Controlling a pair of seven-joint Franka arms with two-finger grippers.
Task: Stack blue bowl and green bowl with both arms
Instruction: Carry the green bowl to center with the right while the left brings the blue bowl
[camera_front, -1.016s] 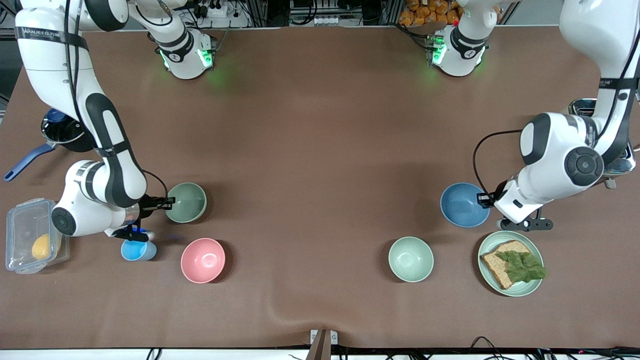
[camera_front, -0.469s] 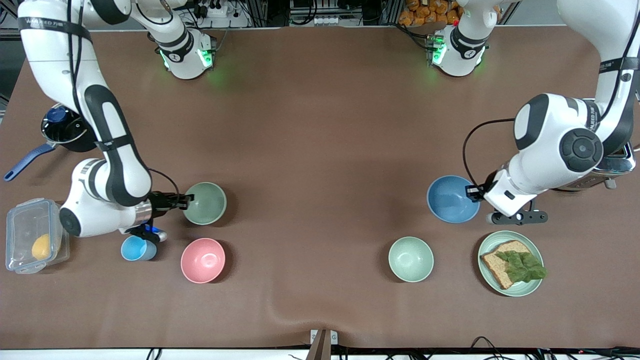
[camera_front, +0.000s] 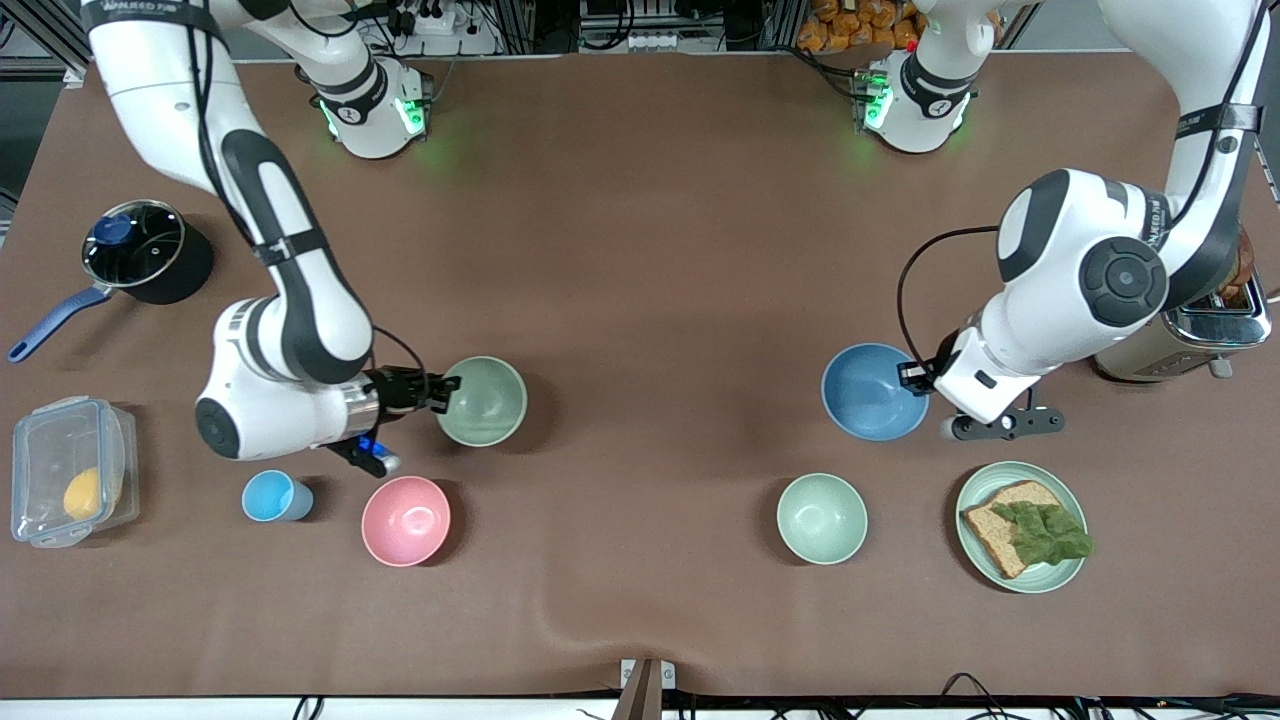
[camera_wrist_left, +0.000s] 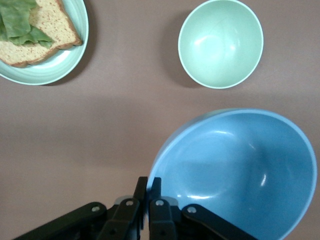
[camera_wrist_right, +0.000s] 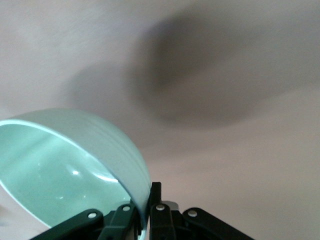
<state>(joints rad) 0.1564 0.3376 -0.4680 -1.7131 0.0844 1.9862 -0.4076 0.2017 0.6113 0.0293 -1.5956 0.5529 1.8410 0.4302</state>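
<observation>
My right gripper (camera_front: 446, 388) is shut on the rim of the sage green bowl (camera_front: 484, 401) and holds it above the table, over the right arm's half; the bowl fills the right wrist view (camera_wrist_right: 65, 170) beside the gripper (camera_wrist_right: 148, 197). My left gripper (camera_front: 910, 374) is shut on the rim of the blue bowl (camera_front: 870, 392) and holds it above the table over the left arm's half. In the left wrist view the blue bowl (camera_wrist_left: 240, 170) sits against the gripper (camera_wrist_left: 149, 187). The two bowls are well apart.
A pink bowl (camera_front: 405, 520) and a light-blue cup (camera_front: 275, 496) lie near the right gripper. A paler mint bowl (camera_front: 822, 518) and a plate with bread and lettuce (camera_front: 1022, 527) lie under the left arm. A pot (camera_front: 135, 250), a plastic box (camera_front: 68, 470) and a toaster (camera_front: 1190, 330) stand at the ends.
Both arms have carried their bowls toward the middle of the table: the green bowl away from the cup and plastic box, the blue bowl away from the toaster. Both grips stay shut.
</observation>
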